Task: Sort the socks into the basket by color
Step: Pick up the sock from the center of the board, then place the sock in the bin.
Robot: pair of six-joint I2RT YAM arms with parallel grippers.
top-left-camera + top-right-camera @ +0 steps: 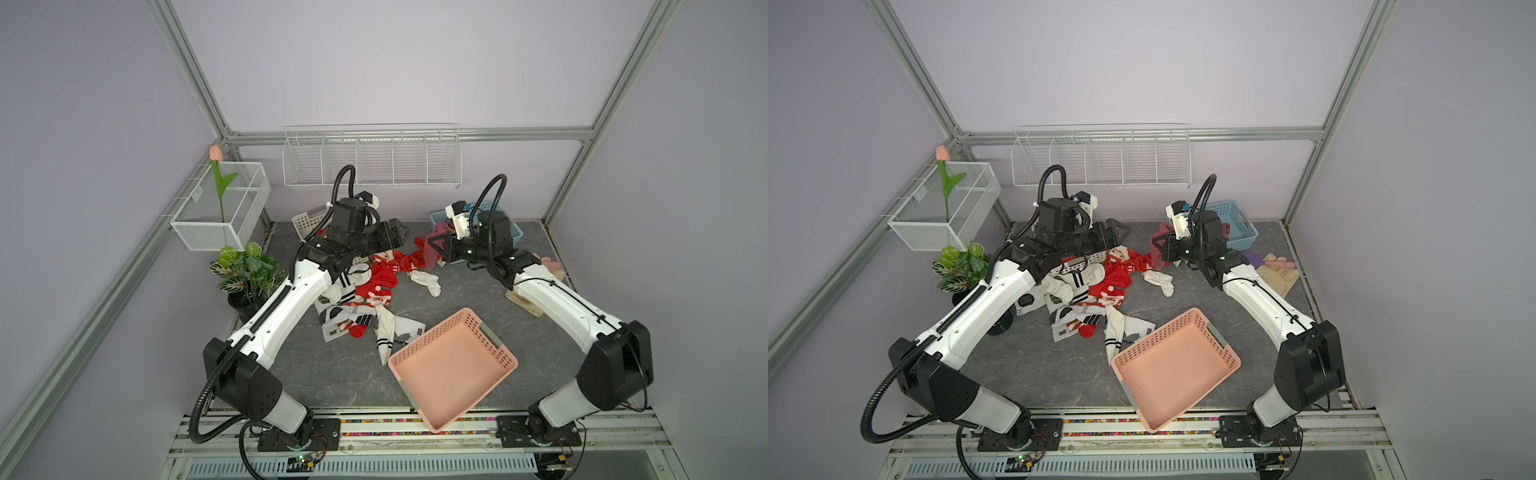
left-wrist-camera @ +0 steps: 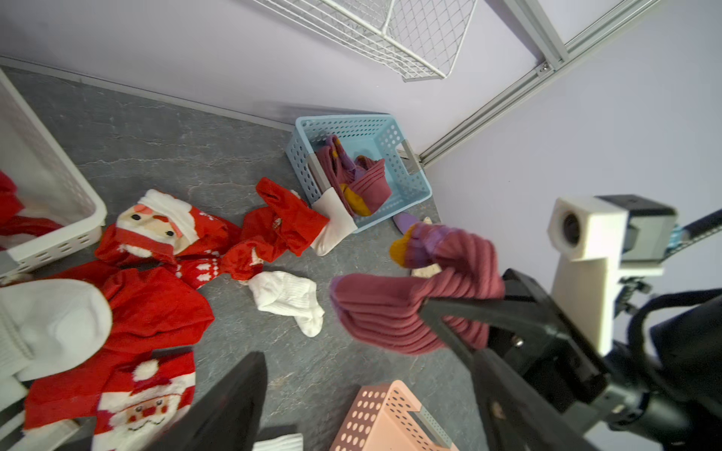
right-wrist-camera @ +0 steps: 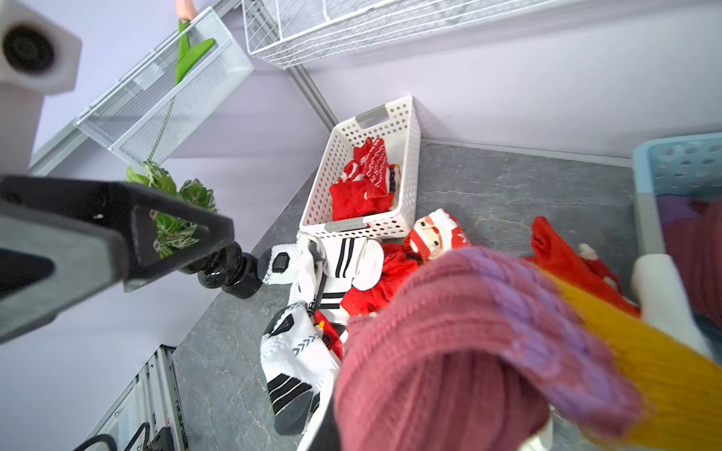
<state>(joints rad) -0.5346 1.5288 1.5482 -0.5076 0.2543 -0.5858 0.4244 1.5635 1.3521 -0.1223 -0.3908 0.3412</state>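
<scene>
Maroon ribbed knit with a purple band and orange toe: we see this sock point(image 2: 390, 316) clenched in the right pincer point(image 2: 437, 312), held clear of the bench point(image 1: 457, 286) near the centre of both top views. Our left pincer point(image 1: 400, 233) is released, jaws wide with nothing between, over the red and white sock pile point(image 1: 370, 291). Other maroon socks lie in the blue basket point(image 2: 304, 156), red ones in the white basket point(image 3: 406, 156).

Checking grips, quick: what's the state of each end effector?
Left end effector: open, empty.
Right end effector: shut on maroon sock.
</scene>
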